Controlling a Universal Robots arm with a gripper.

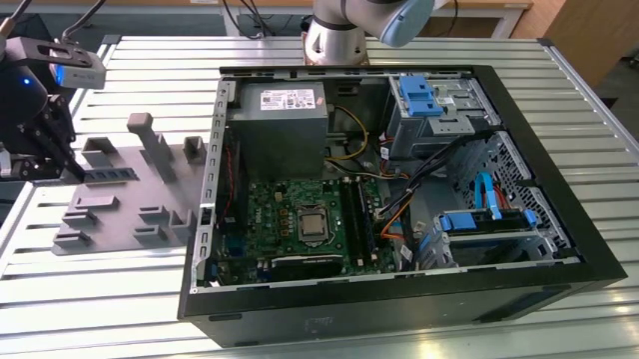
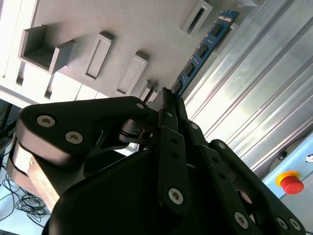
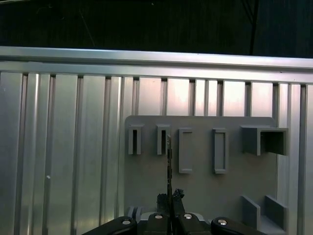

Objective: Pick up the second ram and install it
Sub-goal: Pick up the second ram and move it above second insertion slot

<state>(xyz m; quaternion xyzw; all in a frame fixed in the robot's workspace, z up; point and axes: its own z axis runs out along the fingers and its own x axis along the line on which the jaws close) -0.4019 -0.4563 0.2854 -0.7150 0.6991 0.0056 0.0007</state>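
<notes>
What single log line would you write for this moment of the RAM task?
phase: pick-up | hand: shut on second ram, near end | second ram: held above grey holder tray | install: not done

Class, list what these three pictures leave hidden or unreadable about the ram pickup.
- Second wrist view: the pincer covers the near end of the second ram.
- First wrist view: the second ram is seen edge-on, so its chips are hidden.
- Exterior view: the memory slots are too small to tell whether any is filled.
</notes>
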